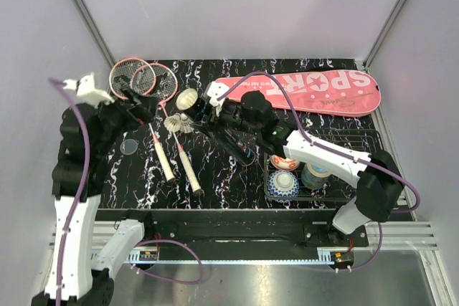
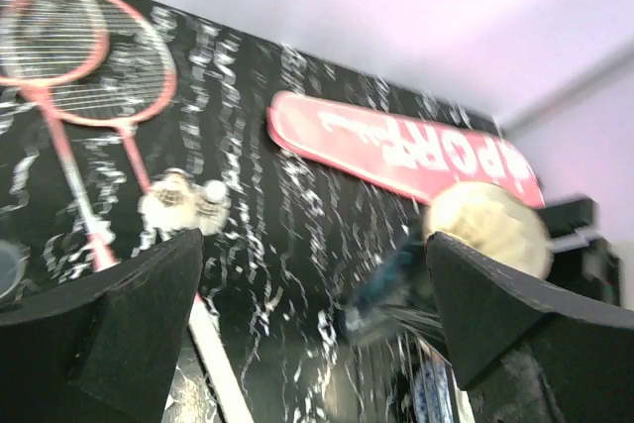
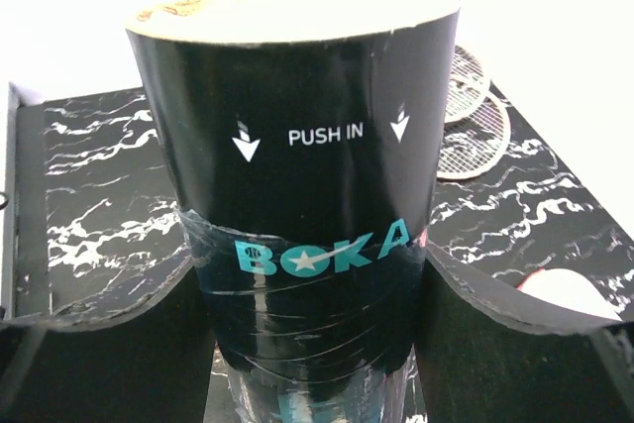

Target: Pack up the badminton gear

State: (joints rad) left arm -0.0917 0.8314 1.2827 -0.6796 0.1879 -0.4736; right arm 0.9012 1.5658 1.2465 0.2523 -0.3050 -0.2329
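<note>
Right gripper (image 3: 307, 264) clamps the tube (image 3: 297, 96); left gripper (image 2: 315, 240) gapes wide, empty. We judge shuttlecock loading is in hand. Next, left must reach the shuttlecocks (image 2: 183, 200) and pinch 1 gently.

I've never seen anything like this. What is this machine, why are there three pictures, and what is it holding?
These are two robot arms bolted side by side at the near edge of a table. Each ends in a gripper with two fingers. The wide picture looks down from above and behind the arms. The other two come from a small camera on each wrist, so each shows that arm's own fingers at the bottom.

On the table lie two rackets, some shuttlecocks, a long pink cover and a wire basket with bowls in it.

The right gripper is closed on a black tube, one finger on each side. The left gripper is wide open and holds nothing.
</note>
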